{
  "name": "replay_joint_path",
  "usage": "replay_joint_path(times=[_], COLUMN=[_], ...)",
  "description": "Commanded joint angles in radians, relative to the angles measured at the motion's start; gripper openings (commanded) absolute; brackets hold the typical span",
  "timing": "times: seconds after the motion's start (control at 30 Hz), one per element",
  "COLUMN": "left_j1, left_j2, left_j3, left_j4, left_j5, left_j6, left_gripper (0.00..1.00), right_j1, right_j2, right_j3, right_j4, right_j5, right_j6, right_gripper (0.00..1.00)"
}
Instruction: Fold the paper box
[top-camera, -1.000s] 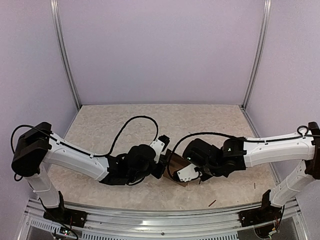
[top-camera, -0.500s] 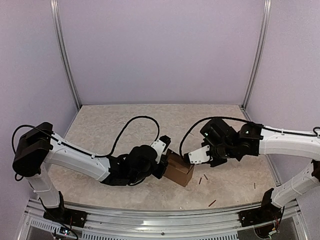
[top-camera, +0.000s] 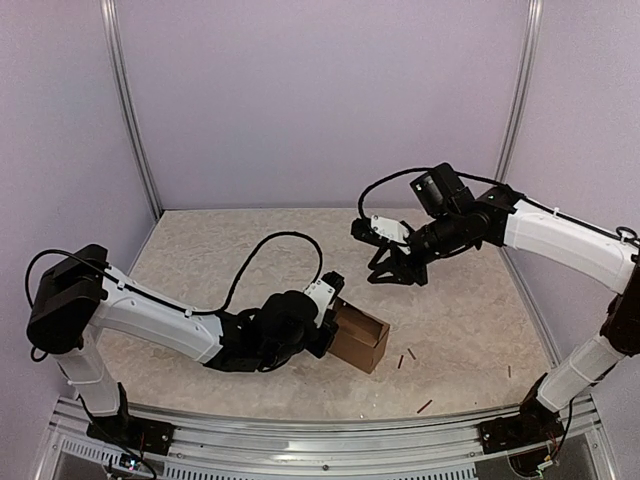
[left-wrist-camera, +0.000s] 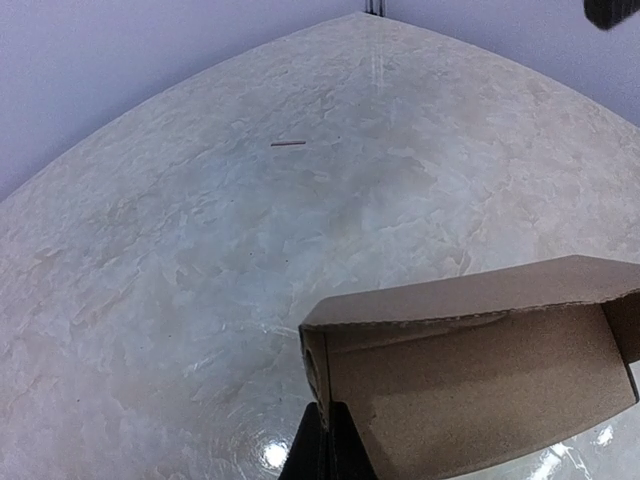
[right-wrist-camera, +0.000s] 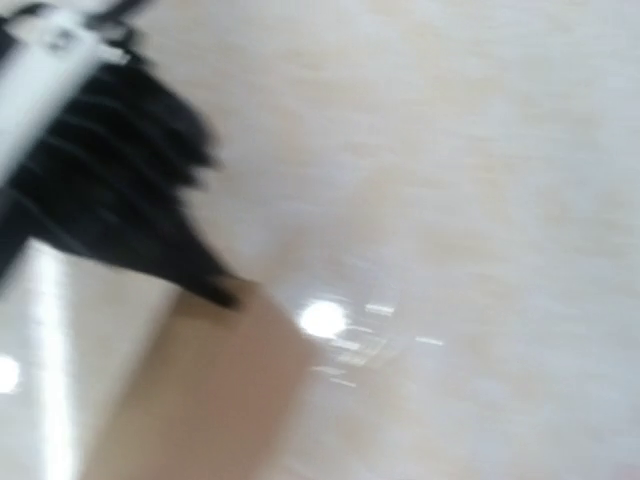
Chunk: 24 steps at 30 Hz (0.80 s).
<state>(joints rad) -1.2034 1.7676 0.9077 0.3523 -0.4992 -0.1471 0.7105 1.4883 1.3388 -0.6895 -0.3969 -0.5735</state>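
Left fingers (left-wrist-camera: 325, 445) pinched shut on paper box (top-camera: 362, 340) wall; box lay on tabletop (top-camera: 450, 320) just ahead of them. Right fingers (top-camera: 396, 274) parted, empty, well apart from box.

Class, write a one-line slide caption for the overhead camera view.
Left end effector pinches the open brown paper box on the table; right end effector hovers open and empty beyond it.
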Motion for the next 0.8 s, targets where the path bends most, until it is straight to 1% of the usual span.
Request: replay_joint_path(times=[0.0,0.17,0.3,0.5,0.77], left_j1=[-0.005,-0.008,-0.010,-0.012,-0.012], left_j2=[0.049,0.047,0.051,0.052,0.055], left_j3=[-0.015,-0.021,-0.018,-0.018,-0.017], left_j4=[-0.151,-0.143,-0.139,-0.138,-0.136], left_j5=[0.009,-0.003,-0.008,-0.012,-0.013], left_j6=[0.022,0.023,0.027,0.030,0.032], left_gripper=[0.00,0.00,0.00,0.00,0.00], right_j1=[-0.011,-0.012,-0.011,-0.011,-0.010], right_j2=[0.054,0.063,0.083,0.097,0.133], right_j3=[0.043,0.015,-0.006,-0.009,-0.012], right_j4=[-0.080,-0.084,-0.090,-0.077,-0.085], right_j5=[-0.221,-0.252,-0.265,-0.233,-0.241], right_j6=[0.099,0.091,0.081,0.084,0.079], right_gripper=[0.29,0.29,0.25,0.25,0.25])
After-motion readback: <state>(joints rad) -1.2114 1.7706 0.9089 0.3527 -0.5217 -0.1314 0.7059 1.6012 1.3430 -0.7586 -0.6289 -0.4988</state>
